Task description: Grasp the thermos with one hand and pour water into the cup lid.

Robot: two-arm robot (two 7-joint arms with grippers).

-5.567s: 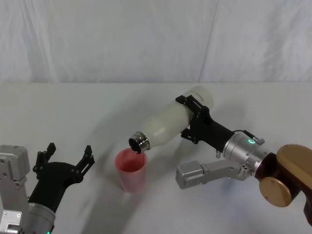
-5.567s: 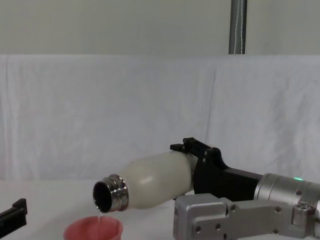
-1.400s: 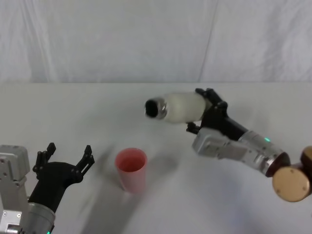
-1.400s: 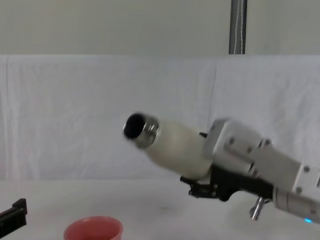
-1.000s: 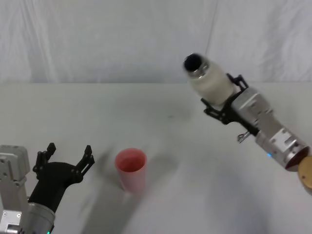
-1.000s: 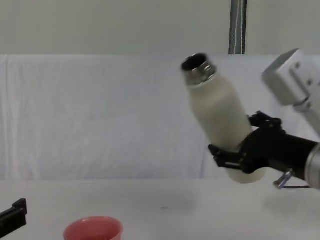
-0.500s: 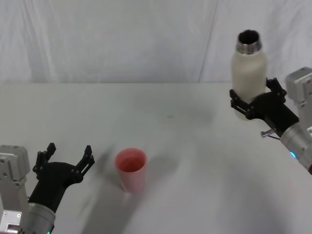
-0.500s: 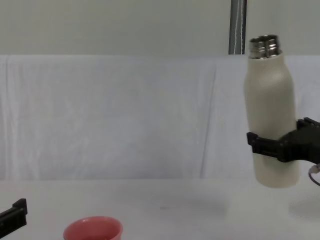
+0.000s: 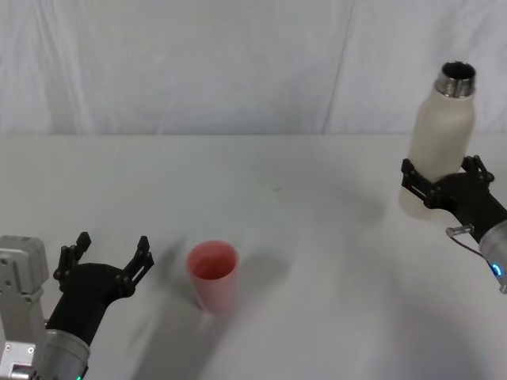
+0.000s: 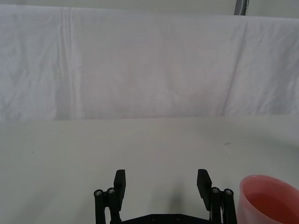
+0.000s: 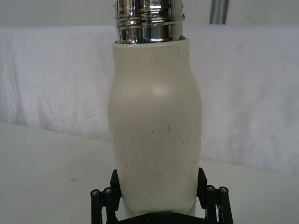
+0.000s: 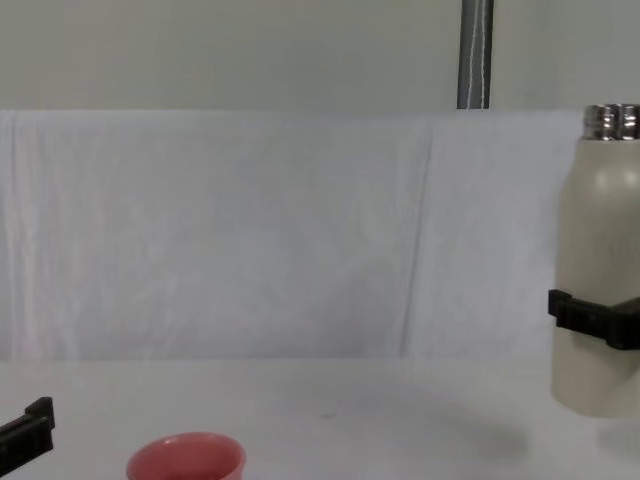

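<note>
The cream-white thermos (image 9: 440,142) stands upright at the table's far right, its open steel neck pointing up. My right gripper (image 9: 440,188) is shut around its lower body, one black finger on each side. The right wrist view shows the thermos (image 11: 156,126) held between those fingers (image 11: 114,184). In the chest view the thermos (image 12: 600,270) is low over the table; I cannot tell whether its base touches. The pink cup lid (image 9: 212,273) stands upright at front centre-left, also seen in the chest view (image 12: 186,460). My left gripper (image 9: 111,241) rests open beside the cup lid (image 10: 268,200), holding nothing.
A white table (image 9: 301,237) stretches between the cup lid and the thermos. A white cloth backdrop (image 9: 198,63) closes off the far edge, and a grey pole (image 12: 475,55) rises behind it.
The thermos went from tilted over the cup lid to upright. My right arm carried it away to the right and raised it a little. The left arm stayed still.
</note>
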